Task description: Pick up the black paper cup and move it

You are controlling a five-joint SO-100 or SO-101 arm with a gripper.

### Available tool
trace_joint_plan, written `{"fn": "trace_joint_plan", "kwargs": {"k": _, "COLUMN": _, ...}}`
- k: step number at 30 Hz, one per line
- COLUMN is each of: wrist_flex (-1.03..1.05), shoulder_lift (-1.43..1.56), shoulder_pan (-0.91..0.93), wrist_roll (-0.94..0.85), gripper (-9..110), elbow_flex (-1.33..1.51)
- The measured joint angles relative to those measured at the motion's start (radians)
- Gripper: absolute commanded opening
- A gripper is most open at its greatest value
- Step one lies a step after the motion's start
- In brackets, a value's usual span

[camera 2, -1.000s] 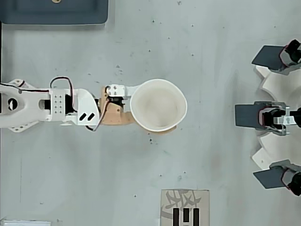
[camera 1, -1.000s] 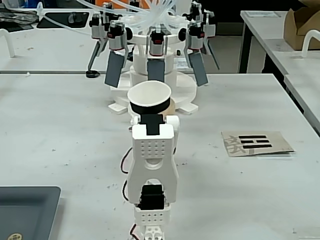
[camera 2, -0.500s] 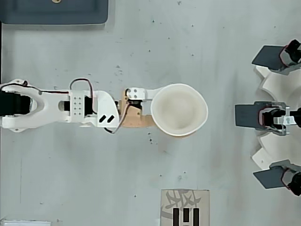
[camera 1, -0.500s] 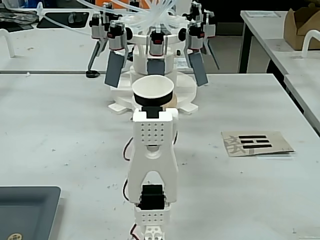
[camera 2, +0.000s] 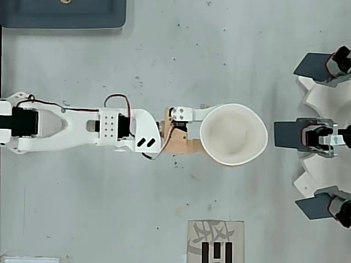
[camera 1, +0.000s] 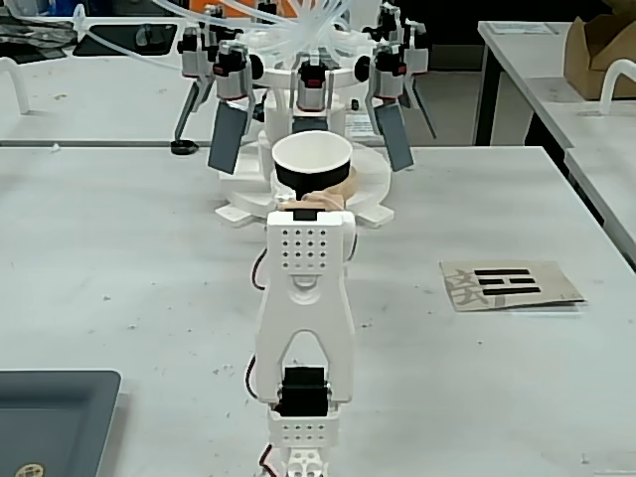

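Note:
The black paper cup [camera 1: 312,159] stands upright in front of the arm, with its white inside facing up and a strip of black wall below the rim. From above the cup [camera 2: 233,134] shows a wide white mouth, slightly squeezed out of round. My gripper [camera 2: 208,133] is shut on the cup, a white finger on one side and a tan finger [camera 2: 184,146] on the other. In the fixed view the gripper [camera 1: 314,201] is mostly hidden behind the white arm [camera 1: 303,298]. The cup's base is hidden in both views.
A white machine [camera 1: 308,89] with several grey paddle arms stands just beyond the cup, at the right edge [camera 2: 318,134] in the overhead view. A card with black bars [camera 1: 509,284] lies to the right. A dark tray [camera 1: 50,417] sits at the near left.

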Motion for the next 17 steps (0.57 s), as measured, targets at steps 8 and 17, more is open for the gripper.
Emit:
{"fn": "trace_joint_plan", "kwargs": {"k": 8, "wrist_flex": 0.018, "shoulder_lift": -0.035, "shoulder_pan": 0.009, "wrist_roll": 0.000, "gripper": 7, "elbow_flex": -0.054}}
{"fn": "trace_joint_plan", "kwargs": {"k": 17, "wrist_flex": 0.028, "shoulder_lift": -0.035, "shoulder_pan": 0.009, "wrist_roll": 0.000, "gripper": 7, "elbow_flex": -0.054}}
